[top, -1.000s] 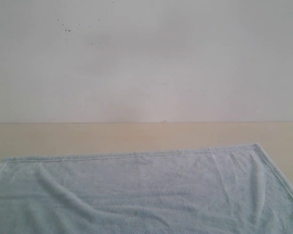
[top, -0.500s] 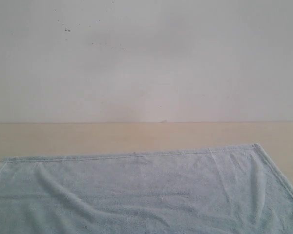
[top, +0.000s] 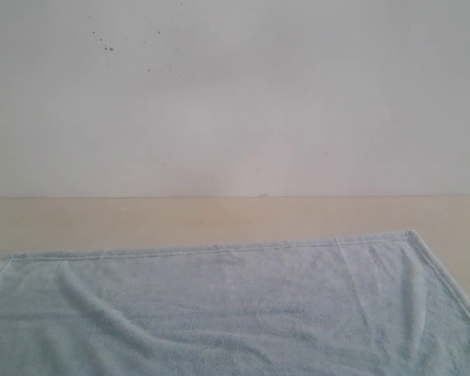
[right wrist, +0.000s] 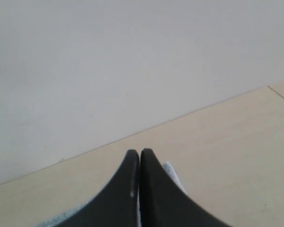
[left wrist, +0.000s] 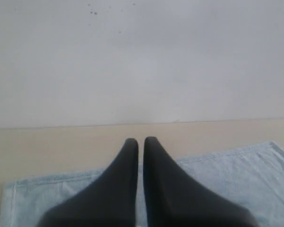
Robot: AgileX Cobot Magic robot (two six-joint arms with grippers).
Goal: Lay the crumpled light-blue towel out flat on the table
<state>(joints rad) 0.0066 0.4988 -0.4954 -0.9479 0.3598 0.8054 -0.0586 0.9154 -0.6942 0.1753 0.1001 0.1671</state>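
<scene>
The light-blue towel [top: 235, 305] lies opened out across the near part of the cream tabletop [top: 219, 213]. Its far hem runs nearly straight from left to right, and both far corners are laid out. The job looks close to finished: a few soft ridges cross the cloth on the left and centre, and the near edge is out of view, so whether that side lies flat cannot be told. The left gripper [left wrist: 140, 141] and the right gripper [right wrist: 139, 152] each hang above the towel, jaws clenched together with nothing seen between them. No brand, label or writing can be read anywhere. Only dark specks mark the pale wall [top: 298, 102].
</scene>
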